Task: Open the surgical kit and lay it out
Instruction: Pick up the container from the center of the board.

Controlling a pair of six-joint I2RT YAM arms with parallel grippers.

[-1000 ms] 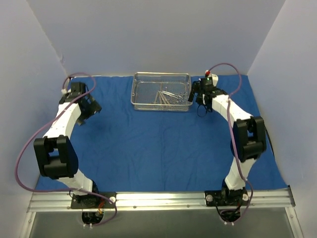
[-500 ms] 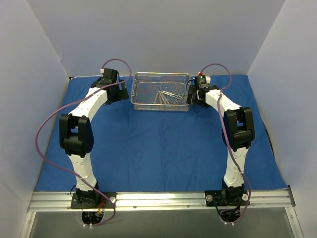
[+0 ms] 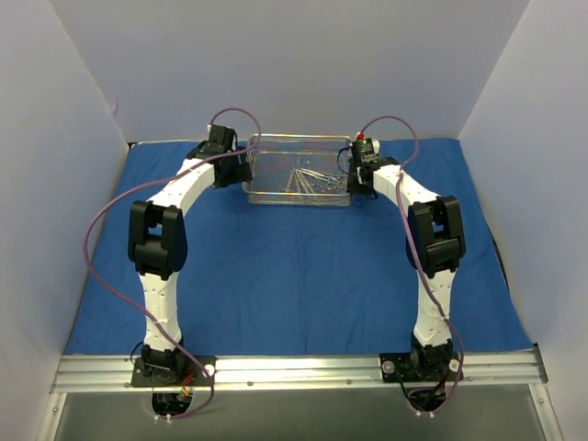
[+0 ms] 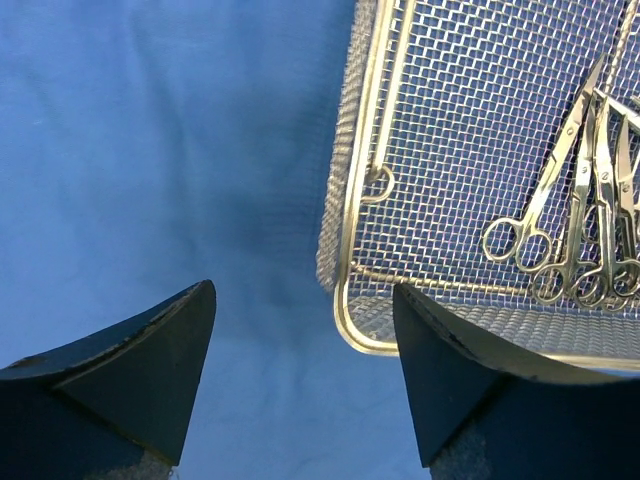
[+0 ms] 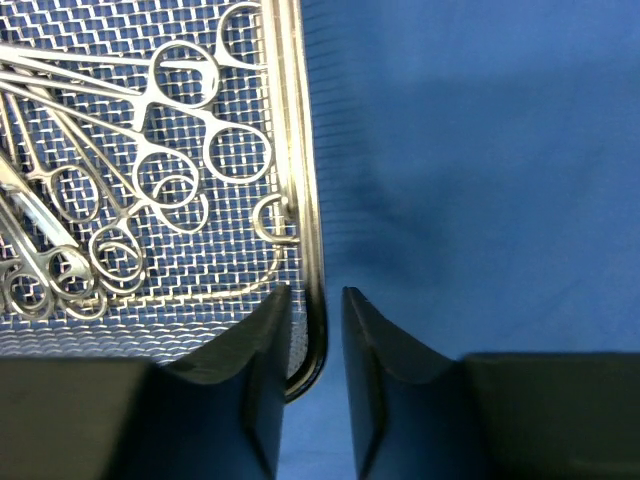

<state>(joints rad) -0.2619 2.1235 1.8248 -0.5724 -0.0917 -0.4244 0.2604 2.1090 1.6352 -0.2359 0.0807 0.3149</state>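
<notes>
Cloth wrap: we see the royal-blue cloth wrap (image 3: 303, 276) opened out flat, lightly creased, under both arms and everything else.
Wire-mesh tray: the wire-mesh tray (image 3: 276, 163) stands on the cloth at the far middle, long side across, between the two wrists.
Instruments: the ring-handled steel instruments (image 3: 308, 181) lie inside the tray in one loose overlapping bundle towards its right half. We cannot count them reliably from above. In the right wrist view their finger rings (image 5: 150, 170) crowd near the right wall.
Handle: a thin wire handle (image 4: 395, 80) lies folded against the inside of the tray's left end wall.
Left end effector: the left end effector (image 4: 302, 290) is at the tray's left near corner with its jaws spread wide. One of its fingers (image 4: 150, 360) is over bare cloth outside the tray and the other is over the corner, with the end wall between them. It touches nothing that we can see.
Right end effector: the right end effector (image 5: 316, 292) is at the tray's right near corner. Its fingers (image 5: 250, 370) are drawn close together with the tray's rim wire running between them. A sliver of blue shows beside the rim, so we cannot tell whether they are pinching it.
</notes>
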